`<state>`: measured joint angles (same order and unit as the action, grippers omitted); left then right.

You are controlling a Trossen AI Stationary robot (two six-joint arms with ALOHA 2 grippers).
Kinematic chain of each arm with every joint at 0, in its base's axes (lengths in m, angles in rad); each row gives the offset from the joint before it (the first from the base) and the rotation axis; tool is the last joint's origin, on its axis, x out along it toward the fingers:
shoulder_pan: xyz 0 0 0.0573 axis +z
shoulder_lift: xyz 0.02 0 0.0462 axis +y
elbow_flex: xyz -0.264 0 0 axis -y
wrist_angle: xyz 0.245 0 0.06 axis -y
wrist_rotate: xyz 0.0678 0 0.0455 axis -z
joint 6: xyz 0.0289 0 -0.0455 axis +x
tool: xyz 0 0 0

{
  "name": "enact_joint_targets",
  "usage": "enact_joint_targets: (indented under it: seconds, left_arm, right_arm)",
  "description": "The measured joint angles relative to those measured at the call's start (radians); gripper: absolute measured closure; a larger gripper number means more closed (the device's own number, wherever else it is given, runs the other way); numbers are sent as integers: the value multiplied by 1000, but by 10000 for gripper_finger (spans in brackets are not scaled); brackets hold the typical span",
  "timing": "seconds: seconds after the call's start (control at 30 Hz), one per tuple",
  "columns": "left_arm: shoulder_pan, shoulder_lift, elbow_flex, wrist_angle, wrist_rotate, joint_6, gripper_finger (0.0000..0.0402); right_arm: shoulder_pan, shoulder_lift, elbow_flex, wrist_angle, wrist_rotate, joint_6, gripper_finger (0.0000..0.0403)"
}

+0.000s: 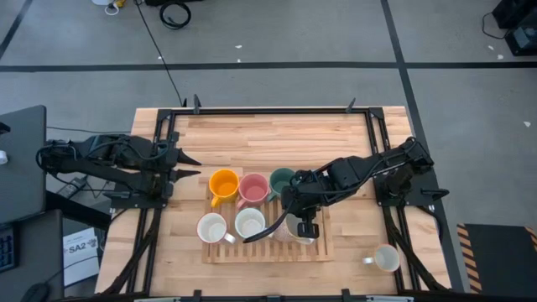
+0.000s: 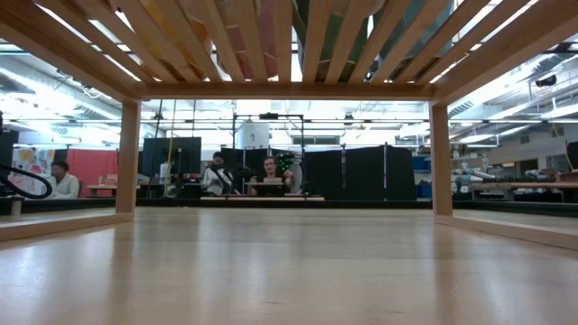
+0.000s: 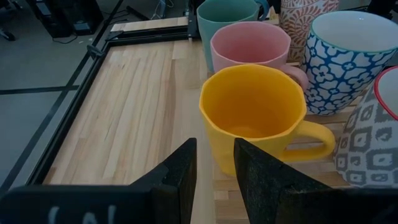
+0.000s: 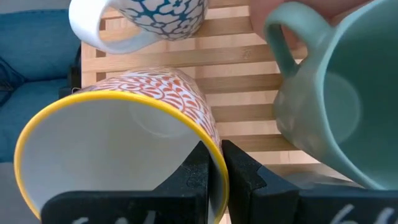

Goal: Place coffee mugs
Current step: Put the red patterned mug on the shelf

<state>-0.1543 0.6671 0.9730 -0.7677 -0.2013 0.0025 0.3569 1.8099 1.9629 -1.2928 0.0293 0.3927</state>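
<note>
While the left hand (image 3: 214, 180) waits narrowly parted just short of the orange mug (image 3: 255, 115), the right hand (image 4: 214, 171) pinches the rim of a yellow-rimmed patterned mug (image 4: 118, 149) over the slatted tray (image 1: 323, 252).

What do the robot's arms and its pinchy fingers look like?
Both arms are dark, almost black, built from chunky jointed segments with thin black cables running along them. The left gripper ends in two wedge-shaped black fingers with narrow tips. The right gripper has the same two wedge-shaped black fingers. White marks show on the dark body behind each pair.
</note>
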Motion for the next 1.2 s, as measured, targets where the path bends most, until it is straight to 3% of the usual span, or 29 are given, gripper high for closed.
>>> enact_joint_targets:
  seconds: [0.27,0.6,1.2]
  left_arm:
    - [0,0,0,0,0,0,288]
    - [0,0,0,0,0,0,288]
    - [0,0,0,0,0,0,288]
  right_arm:
    - [0,-6,1,-6,-4,-1,371]
    - [0,-10,103,-65,3,-2,371]
    - [0,23,103,-105,-7,-2,372]
